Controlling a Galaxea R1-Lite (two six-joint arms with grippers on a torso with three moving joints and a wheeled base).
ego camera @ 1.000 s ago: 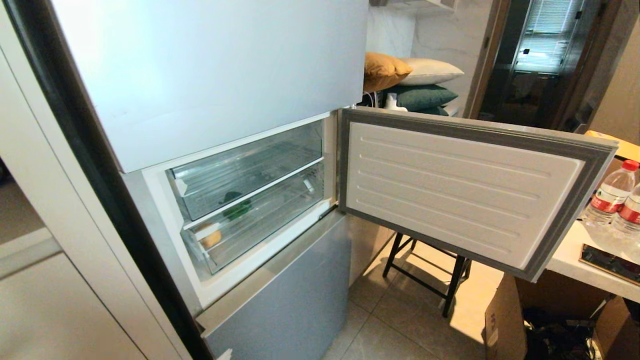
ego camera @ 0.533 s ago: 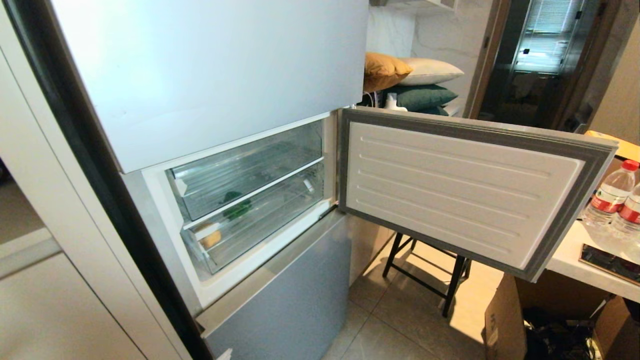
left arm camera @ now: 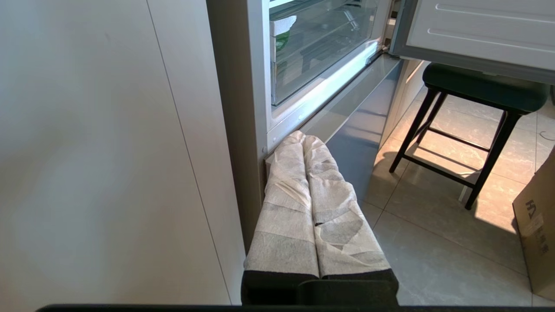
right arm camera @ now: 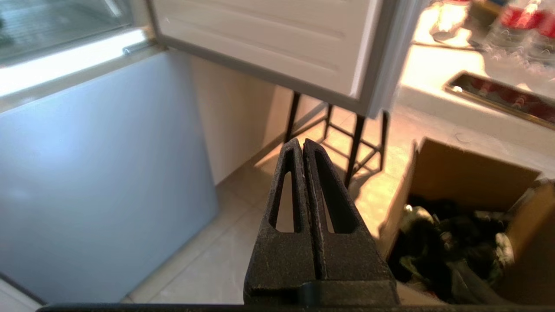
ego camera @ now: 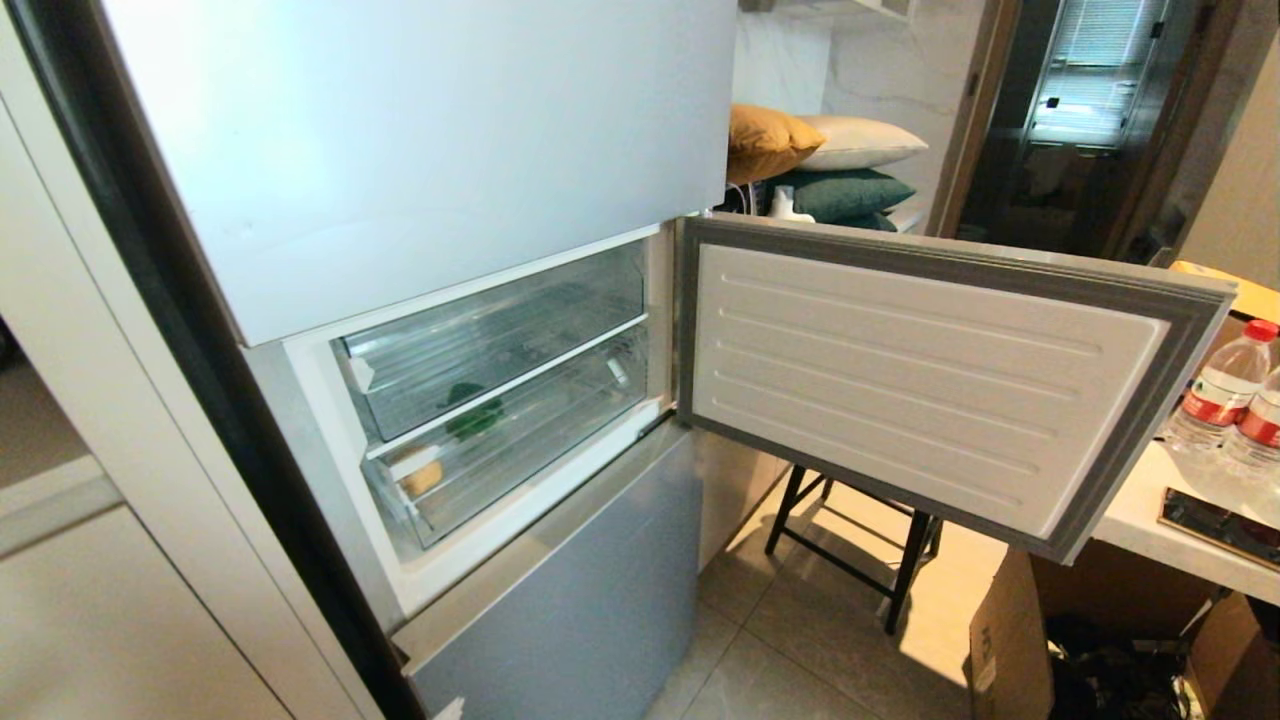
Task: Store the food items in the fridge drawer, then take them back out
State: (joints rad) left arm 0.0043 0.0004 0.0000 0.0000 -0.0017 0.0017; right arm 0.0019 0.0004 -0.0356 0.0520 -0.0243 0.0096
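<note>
The fridge's middle compartment stands open with two clear drawers pushed in. Through the clear front of the lower fridge drawer [ego camera: 530, 440] I see a tan potato [ego camera: 422, 478] at its left end and a dark green pepper [ego camera: 470, 418] further in, near the rail between the drawers. Only the tip of my left gripper shows in the head view. My left gripper [left arm camera: 302, 138], its fingers wrapped in white tape, is shut and empty, low beside the fridge's lower left corner. The black right gripper [right arm camera: 302, 143] is shut and empty, hanging over the floor in front of the fridge's lower door.
The open compartment door [ego camera: 930, 380] swings out to the right above a black stool [ego camera: 850, 540]. A white counter [ego camera: 1140, 520] with water bottles [ego camera: 1225, 385] stands at the right, over an open cardboard box [ego camera: 1010, 640]. Beige cabinet panels [ego camera: 100, 600] flank the fridge's left.
</note>
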